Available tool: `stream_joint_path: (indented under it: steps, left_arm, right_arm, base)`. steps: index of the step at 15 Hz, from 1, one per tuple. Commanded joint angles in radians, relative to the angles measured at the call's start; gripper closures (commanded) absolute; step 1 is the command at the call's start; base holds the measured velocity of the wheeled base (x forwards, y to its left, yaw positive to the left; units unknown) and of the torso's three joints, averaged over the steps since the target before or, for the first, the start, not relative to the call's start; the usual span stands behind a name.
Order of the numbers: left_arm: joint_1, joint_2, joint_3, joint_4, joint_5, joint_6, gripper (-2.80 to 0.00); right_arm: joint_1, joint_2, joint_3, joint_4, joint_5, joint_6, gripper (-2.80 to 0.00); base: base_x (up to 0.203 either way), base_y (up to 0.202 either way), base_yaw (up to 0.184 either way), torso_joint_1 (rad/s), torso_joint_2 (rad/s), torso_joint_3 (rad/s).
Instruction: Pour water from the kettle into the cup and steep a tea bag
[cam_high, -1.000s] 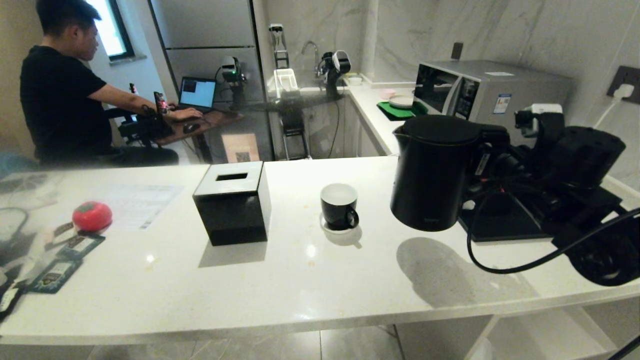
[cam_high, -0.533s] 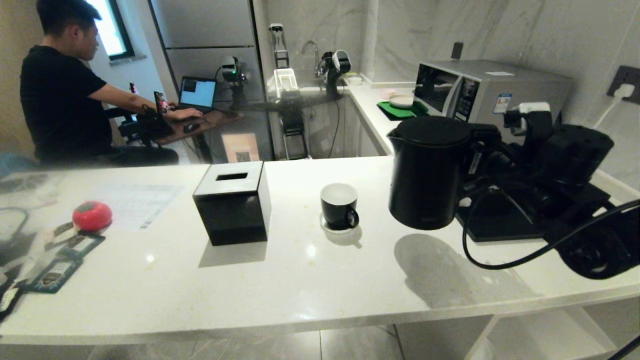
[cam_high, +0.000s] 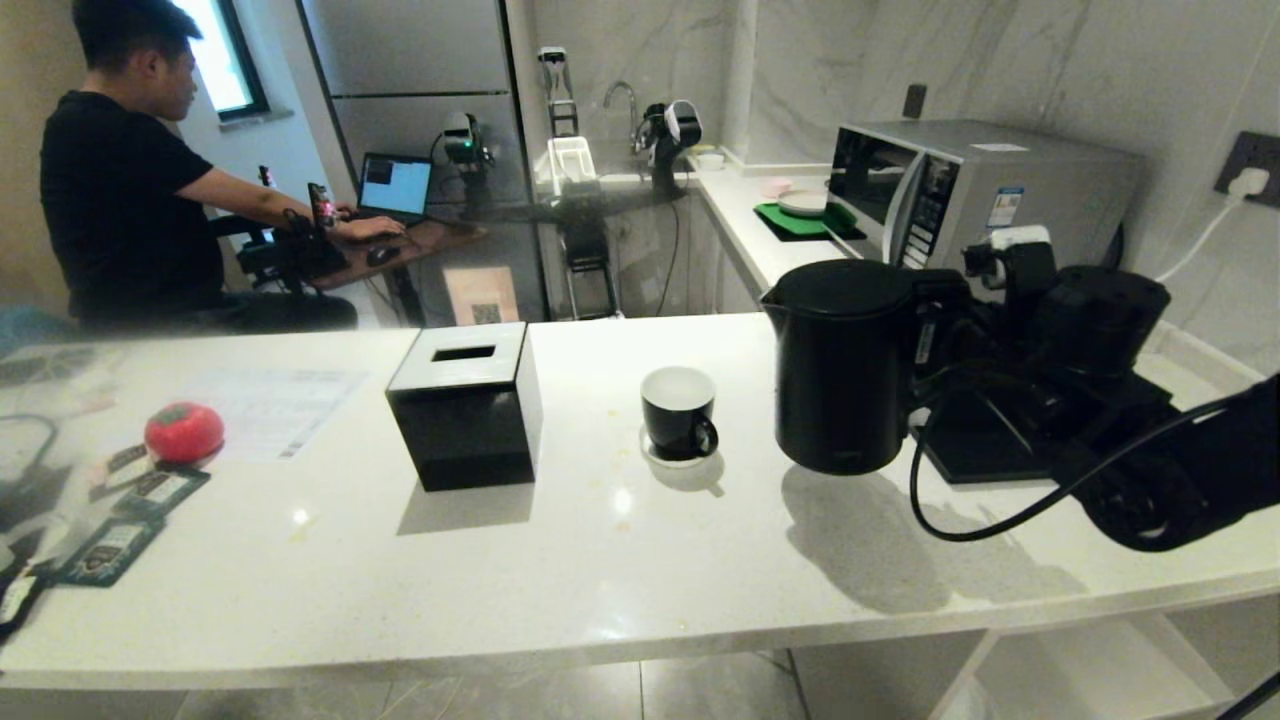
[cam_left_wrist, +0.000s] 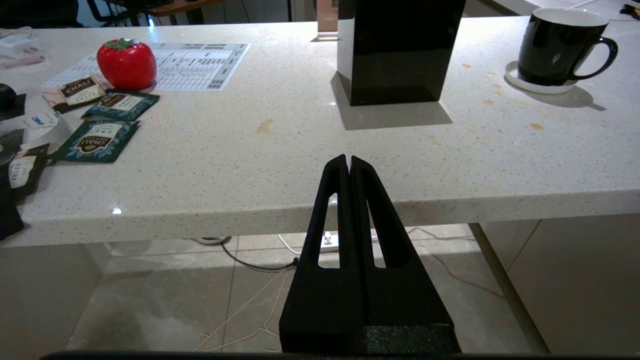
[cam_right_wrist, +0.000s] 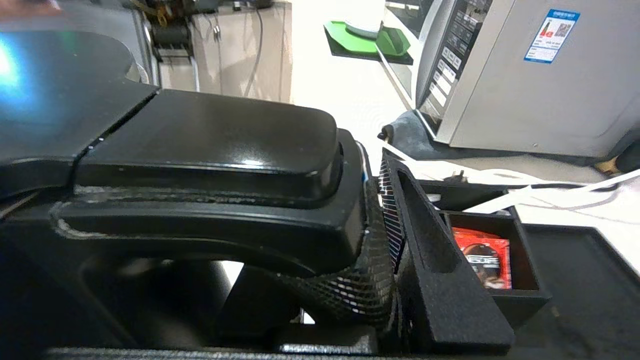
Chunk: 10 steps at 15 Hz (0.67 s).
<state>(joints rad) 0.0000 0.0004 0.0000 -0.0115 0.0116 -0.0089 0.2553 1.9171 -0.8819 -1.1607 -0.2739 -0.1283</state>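
Carried leftward toward the small black cup (cam_high: 678, 411) on its white saucer was the tall matte black kettle (cam_high: 842, 365), upright so nothing spilled, its handle clamped by the right gripper (cam_right_wrist: 385, 235); the left gripper (cam_left_wrist: 349, 165) was parked closed below the counter edge.

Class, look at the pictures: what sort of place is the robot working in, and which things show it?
Most likely a small kitchen: a microwave stands on a white counter, and a sink tap shows at the back. A person at a laptop suggests it doubles as a workspace.
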Motion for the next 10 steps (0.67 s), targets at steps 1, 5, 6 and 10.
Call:
stream_joint_path:
  steps: [1, 5, 6, 10]
  left_arm:
    - [0.0, 0.0, 0.0, -0.001, 0.001, -0.001, 0.0]
    - [0.0, 0.0, 0.0, -0.001, 0.001, 0.0, 0.0]
    - [0.0, 0.0, 0.0, -0.001, 0.001, 0.0, 0.0]
    - [0.0, 0.0, 0.0, -0.001, 0.001, -0.002, 0.0]
  right_arm:
    - [0.003, 0.021, -0.027, 0.001, 0.001, -0.028, 0.0]
    - [0.001, 0.035, -0.085, 0.052, -0.001, -0.06, 0.0]
    - [0.001, 0.036, -0.098, 0.075, -0.001, -0.061, 0.0]
    - [0.002, 0.059, -0.19, 0.157, -0.005, -0.069, 0.0]
  base:
    - [0.0, 0.0, 0.0, 0.0, 0.0, 0.0]
    - [0.0, 0.0, 0.0, 0.0, 0.0, 0.0]
    - [0.0, 0.0, 0.0, 0.0, 0.0, 0.0]
    - [0.0, 0.0, 0.0, 0.0, 0.0, 0.0]
